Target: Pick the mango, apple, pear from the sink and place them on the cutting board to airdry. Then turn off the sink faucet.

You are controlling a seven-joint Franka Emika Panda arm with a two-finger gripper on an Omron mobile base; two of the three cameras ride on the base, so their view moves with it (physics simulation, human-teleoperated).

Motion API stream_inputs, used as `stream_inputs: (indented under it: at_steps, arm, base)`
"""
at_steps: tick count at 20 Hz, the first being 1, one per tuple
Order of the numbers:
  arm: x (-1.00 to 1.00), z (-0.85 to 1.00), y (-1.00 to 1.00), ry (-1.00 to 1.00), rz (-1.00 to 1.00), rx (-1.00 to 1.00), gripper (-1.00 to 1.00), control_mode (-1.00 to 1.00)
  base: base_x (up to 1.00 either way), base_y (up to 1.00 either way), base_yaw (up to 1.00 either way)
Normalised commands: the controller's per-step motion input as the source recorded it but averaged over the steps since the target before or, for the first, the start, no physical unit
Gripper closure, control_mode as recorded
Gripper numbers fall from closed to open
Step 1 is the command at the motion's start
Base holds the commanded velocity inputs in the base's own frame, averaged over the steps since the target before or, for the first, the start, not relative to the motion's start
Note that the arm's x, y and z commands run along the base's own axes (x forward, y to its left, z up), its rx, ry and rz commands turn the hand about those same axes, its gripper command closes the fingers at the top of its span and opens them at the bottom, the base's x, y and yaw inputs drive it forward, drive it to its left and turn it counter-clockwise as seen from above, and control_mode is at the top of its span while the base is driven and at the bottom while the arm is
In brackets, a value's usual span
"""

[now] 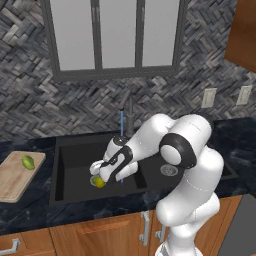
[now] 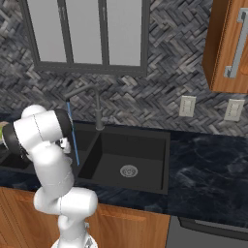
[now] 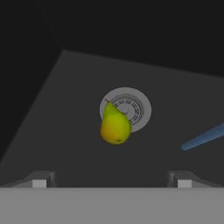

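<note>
From the left base view, the white arm reached down into the left basin of the matte black double-basin sink (image 1: 70, 165), its claw (image 1: 98, 176) just above a yellow-green pear (image 1: 99, 182) at the round silver drain. A green fruit (image 1: 28, 161) lay on the tan wooden cutting board (image 1: 12, 180) on the dark counter (image 1: 235, 135), left of the sink.

From the right base view, a thin blue water stream (image 2: 73, 133) fell from the slender dark grey faucet (image 2: 97, 109) into the left basin.

In the hand view, the claw (image 3: 111, 179) stood open, fingertips (image 3: 39, 181) wide apart, the pear (image 3: 115, 126) lying partly over the drain (image 3: 135, 107).

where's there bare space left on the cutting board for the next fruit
The cutting board holds one green fruit near its far right corner. Everything nearer than that fruit is bare wood, down to the front edge. The left basin of the sink is crowded: the open gripper hovers over the pear at the drain.
</note>
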Motion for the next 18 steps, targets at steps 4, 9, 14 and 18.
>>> stream_inputs:
  at_steps: [4, 9, 14, 18]
  arm:
    - [0.13, -0.16, 0.05, 0.00, 0.00, 0.00, -1.00, -1.00]
    - [0.12, -0.15, 0.03, 0.00, 0.00, 0.00, -1.00, -1.00]
    - [0.10, -0.17, 0.11, 0.00, 0.00, 0.00, -1.00, -1.00]
    - [0.08, -0.15, 0.14, 0.00, 0.00, 0.00, -1.00, -1.00]
  base:
    - [0.00, 0.00, 0.00]
    - [0.00, 0.00, 0.00]
    - [0.00, 0.00, 0.00]
    - [0.00, 0.00, 0.00]
